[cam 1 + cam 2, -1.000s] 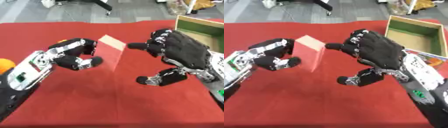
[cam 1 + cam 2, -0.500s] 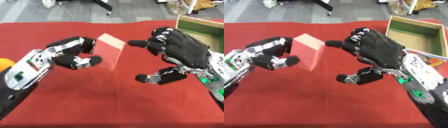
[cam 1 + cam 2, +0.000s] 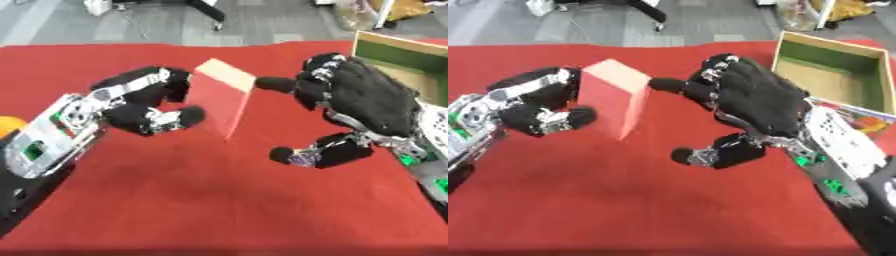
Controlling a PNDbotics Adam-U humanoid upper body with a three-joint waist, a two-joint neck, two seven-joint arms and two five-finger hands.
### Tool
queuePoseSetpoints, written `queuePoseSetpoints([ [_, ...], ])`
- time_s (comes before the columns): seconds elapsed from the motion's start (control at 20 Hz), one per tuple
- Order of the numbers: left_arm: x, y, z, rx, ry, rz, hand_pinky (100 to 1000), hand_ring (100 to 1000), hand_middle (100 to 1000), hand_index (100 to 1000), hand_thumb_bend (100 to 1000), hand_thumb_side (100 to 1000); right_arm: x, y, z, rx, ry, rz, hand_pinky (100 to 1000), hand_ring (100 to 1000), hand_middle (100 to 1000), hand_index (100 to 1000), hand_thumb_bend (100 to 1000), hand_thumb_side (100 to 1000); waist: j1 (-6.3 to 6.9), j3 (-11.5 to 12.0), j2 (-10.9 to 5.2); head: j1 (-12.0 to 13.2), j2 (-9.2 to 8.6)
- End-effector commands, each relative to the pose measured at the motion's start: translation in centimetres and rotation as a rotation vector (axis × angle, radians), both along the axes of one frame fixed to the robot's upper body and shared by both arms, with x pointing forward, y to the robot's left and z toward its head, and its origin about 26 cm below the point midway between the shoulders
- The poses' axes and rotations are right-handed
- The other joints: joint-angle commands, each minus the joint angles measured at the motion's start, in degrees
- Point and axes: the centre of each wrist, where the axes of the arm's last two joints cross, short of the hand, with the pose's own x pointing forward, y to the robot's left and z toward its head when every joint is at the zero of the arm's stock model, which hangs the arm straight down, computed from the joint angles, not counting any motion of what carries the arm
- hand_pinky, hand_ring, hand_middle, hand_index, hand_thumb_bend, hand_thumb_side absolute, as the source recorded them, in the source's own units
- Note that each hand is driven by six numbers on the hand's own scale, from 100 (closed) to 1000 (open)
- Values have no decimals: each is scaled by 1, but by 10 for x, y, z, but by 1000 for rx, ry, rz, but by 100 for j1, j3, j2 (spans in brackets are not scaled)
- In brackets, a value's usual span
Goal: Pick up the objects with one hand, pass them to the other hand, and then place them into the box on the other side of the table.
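Note:
My left hand [image 3: 144, 105] holds a red rectangular block [image 3: 219, 97] with a tan top face upright above the red tablecloth, fingers and thumb curled round its left side. My right hand [image 3: 754, 107] is partly closed just right of the block [image 3: 614, 102], index finger reaching toward its upper right edge and thumb low and apart; whether the fingertips touch it I cannot tell. An open cardboard box [image 3: 837, 75] with a green inside stands at the table's far right.
An orange round thing [image 3: 9, 125] shows at the left edge behind my left arm. Colourful flat items [image 3: 864, 120] lie beside the box, under my right forearm. Grey floor and chair legs lie beyond the table's far edge.
Both hands have risen slightly, the left hand bringing the block up with it.

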Motion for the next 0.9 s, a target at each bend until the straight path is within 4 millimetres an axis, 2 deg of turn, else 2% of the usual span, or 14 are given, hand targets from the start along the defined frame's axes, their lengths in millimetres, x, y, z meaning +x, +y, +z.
queuePoseSetpoints([
  [0.05, -5, -3, 21, -16, -43, -22, 700, 618, 556, 585, 100, 530, -2, 0, 10, -11, -38, -1, 429, 280, 235, 913, 545, 419, -4, 0, -168, -9, 6],
  [0.9, 2, 4, 13, 31, -33, 36, 703, 621, 558, 587, 100, 523, -1, 4, 13, 12, -14, -32, 419, 267, 228, 913, 525, 420, -8, -30, -165, 1, 6],
])
